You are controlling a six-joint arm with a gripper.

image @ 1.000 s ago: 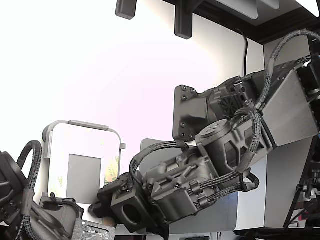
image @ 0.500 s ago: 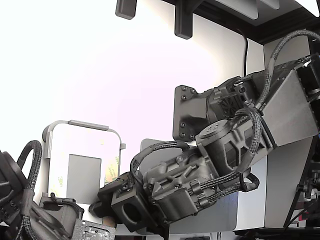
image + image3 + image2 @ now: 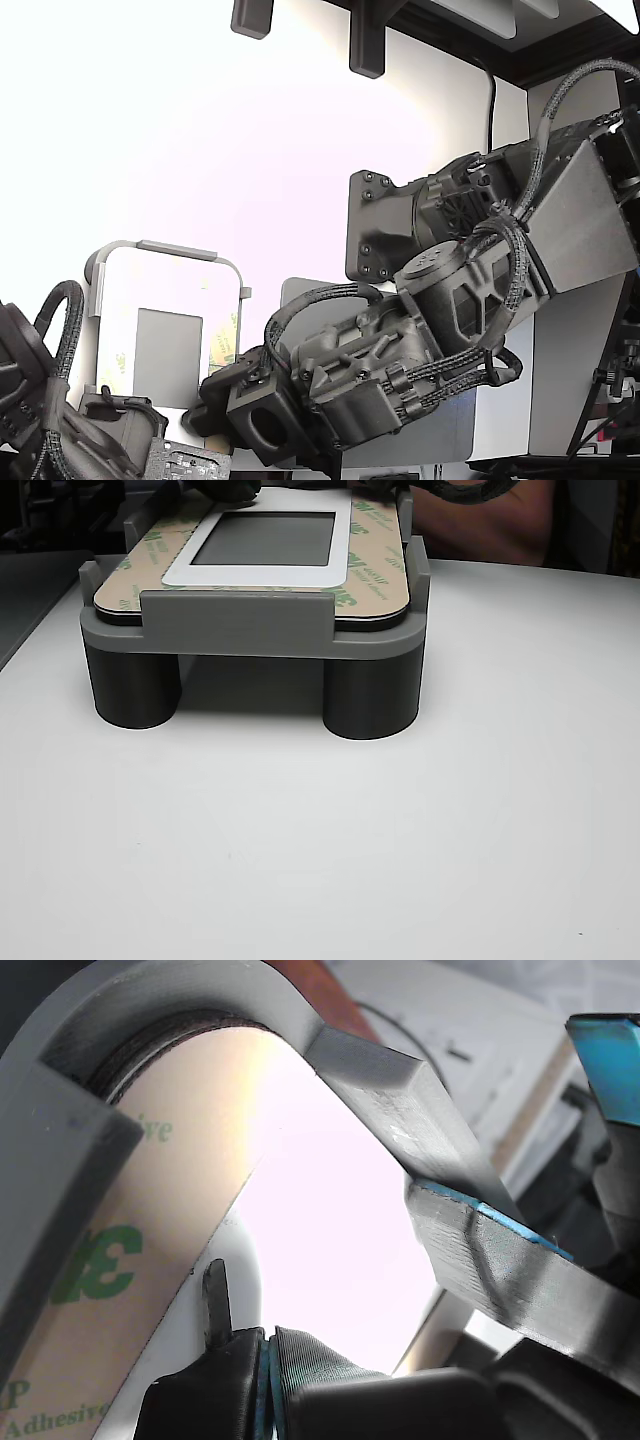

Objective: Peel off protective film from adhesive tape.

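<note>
Exterior view: a dark grey six-joint arm with braided black cables (image 3: 440,300) reaches down from the exterior view's right toward a grey fixture with a rounded frame (image 3: 165,250). The fixture holds a white panel with a grey square patch (image 3: 168,355). A narrow pale-yellow protective film with green print (image 3: 225,345) runs along the panel's edge on the exterior view's right, just beside the arm's tip. The gripper itself is hidden behind the wrist housing here. A second dark arm (image 3: 50,420) occupies the lower corner on the exterior view's left.

Wrist view: the gripper (image 3: 268,1375) has its two dark ribbed pads pressed together, blue lining between them, with nothing visibly clamped in them. The film shows green "3M" and "Adhesive" lettering. The grey frame arches over it.

Other view: the fixture stands on round black legs (image 3: 370,695) on a white worktop (image 3: 320,850). The film borders the panel on all visible sides; the adhesive tape beneath it cannot be told apart.
</note>
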